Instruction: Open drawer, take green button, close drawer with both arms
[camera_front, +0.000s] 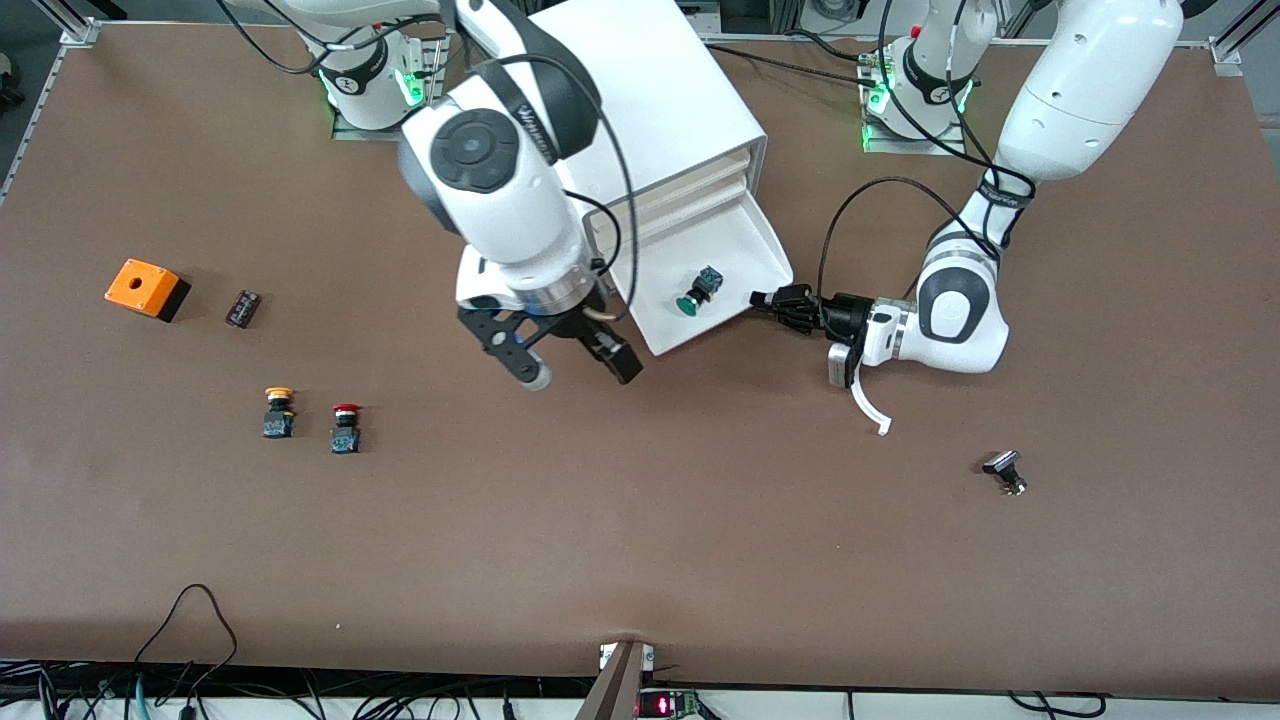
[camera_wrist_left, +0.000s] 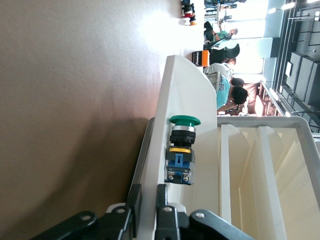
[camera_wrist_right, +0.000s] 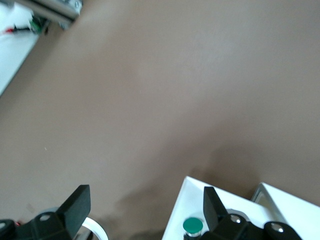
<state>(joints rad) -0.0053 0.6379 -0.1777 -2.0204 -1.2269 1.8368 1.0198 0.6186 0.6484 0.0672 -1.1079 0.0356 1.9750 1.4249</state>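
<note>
The lowest drawer (camera_front: 740, 240) of the white cabinet (camera_front: 660, 90) stands pulled out. The green-capped button (camera_front: 697, 292) lies on its side in it. My left gripper (camera_front: 775, 300) is shut on the drawer's front wall at the corner toward the left arm's end. The left wrist view shows its fingers (camera_wrist_left: 134, 205) clamping that wall (camera_wrist_left: 185, 95), with the button (camera_wrist_left: 181, 155) just inside. My right gripper (camera_front: 580, 372) is open and empty, over the table beside the drawer's front corner. In the right wrist view (camera_wrist_right: 145, 210) the green cap (camera_wrist_right: 192, 226) sits by one finger.
Toward the right arm's end are an orange box (camera_front: 146, 288), a small dark part (camera_front: 243, 307), a yellow-capped button (camera_front: 279, 411) and a red-capped button (camera_front: 346, 427). A small black and silver part (camera_front: 1005, 472) lies toward the left arm's end, nearer the camera.
</note>
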